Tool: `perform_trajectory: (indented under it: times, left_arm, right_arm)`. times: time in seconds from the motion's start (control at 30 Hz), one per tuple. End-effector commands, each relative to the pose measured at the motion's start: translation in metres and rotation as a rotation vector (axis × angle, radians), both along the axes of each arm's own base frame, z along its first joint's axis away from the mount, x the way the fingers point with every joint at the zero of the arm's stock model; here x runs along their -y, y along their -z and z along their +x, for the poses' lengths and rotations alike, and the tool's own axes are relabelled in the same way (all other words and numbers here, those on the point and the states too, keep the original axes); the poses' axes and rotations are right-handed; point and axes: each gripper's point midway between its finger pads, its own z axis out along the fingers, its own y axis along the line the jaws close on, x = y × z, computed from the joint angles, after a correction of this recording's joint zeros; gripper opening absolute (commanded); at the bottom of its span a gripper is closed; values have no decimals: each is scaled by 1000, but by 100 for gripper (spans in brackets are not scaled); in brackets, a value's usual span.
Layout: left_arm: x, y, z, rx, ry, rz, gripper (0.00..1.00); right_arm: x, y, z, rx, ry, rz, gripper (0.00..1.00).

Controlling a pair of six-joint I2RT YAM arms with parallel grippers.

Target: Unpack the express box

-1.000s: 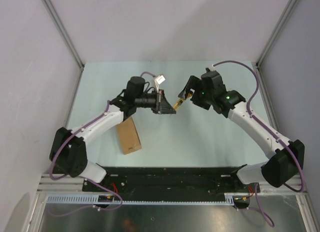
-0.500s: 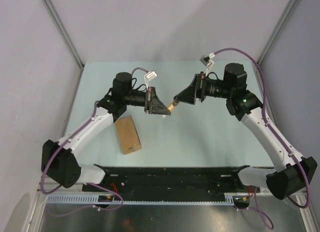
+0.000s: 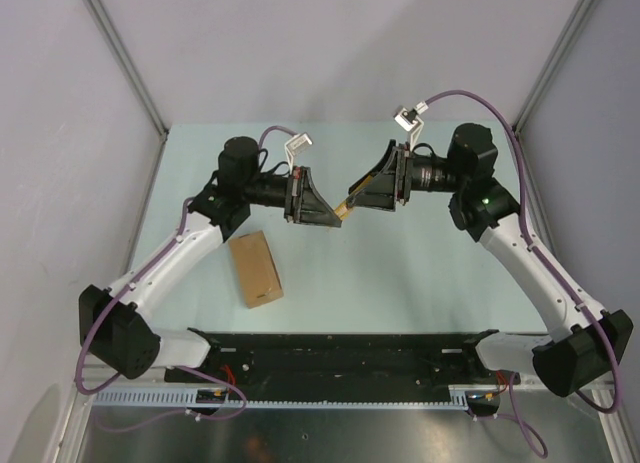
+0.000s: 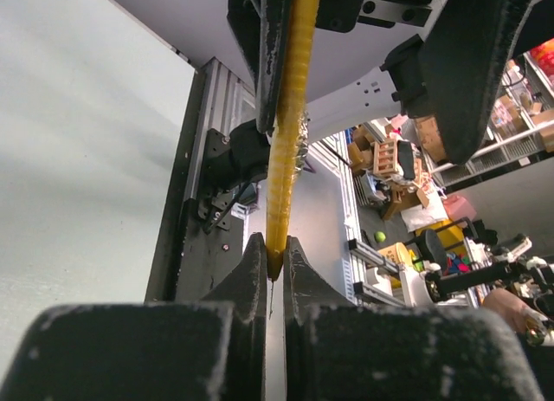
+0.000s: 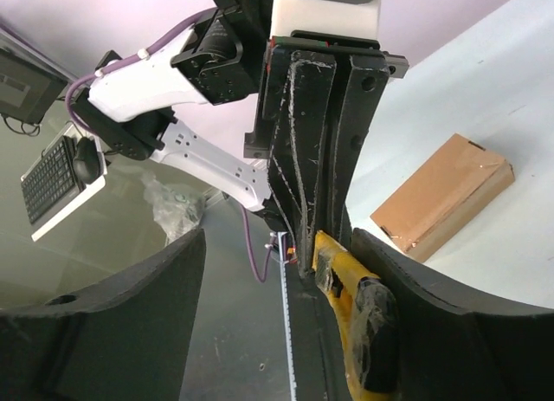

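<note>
Left gripper (image 4: 274,249) pinches knife (image 4: 284,141) end, fingers nearly together. Right gripper (image 3: 362,195) fingers spread wide, one touching knife. Box (image 3: 255,270) lies near-left, apart.

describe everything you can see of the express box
The express box is a small, flat, rectangular carton of plain brown cardboard. Its lid looks shut, and there is a small notch at one end edge. It lies flat on the near left part of the pale green table, slightly skewed. Only the table touches it.
</note>
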Motion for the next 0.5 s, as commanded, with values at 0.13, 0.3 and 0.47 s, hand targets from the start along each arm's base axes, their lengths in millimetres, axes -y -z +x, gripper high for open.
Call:
perform_trajectory:
  times: [0.13, 0.3, 0.47]
  left_arm:
    - [-3, -16, 12, 15, -30, -20, 0]
    - [-5, -14, 10, 16, -23, -20, 0]
    - [-5, -9, 14, 26, -48, -12, 0]
  right_arm:
    - [3, 4, -16, 16, -90, -15, 69]
    - [6, 14, -11, -23, -72, -44, 75]
    - [6, 22, -7, -53, -53, -65, 73]
